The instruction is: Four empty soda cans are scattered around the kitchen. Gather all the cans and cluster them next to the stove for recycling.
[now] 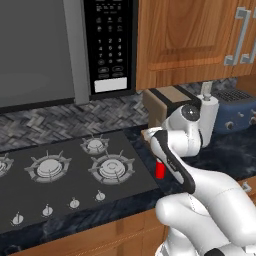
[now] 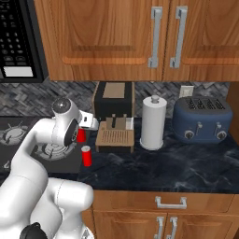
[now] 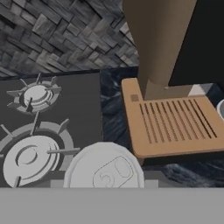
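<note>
The pincer [image 2: 83, 126] hangs over a red soda can [image 2: 81, 136] at the stove's [image 2: 28, 140] right edge in the right base view; whether it grips cannot be told. A second soda can [image 2: 86, 156] stands at 5 o'clock of it on the dark surface [image 2: 186, 168], open room to its right.

Left base view: one can [image 1: 160, 169] peeks just beside the cooktop's [image 1: 60, 175] right edge.

Hand view: a can top [image 3: 104, 168] sits at 6 o'clock, the wooden stand [image 3: 173, 122] at 2 o'clock.

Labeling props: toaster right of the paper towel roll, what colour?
Dark blue toaster, silver knobs; clearest in right base view.
</note>
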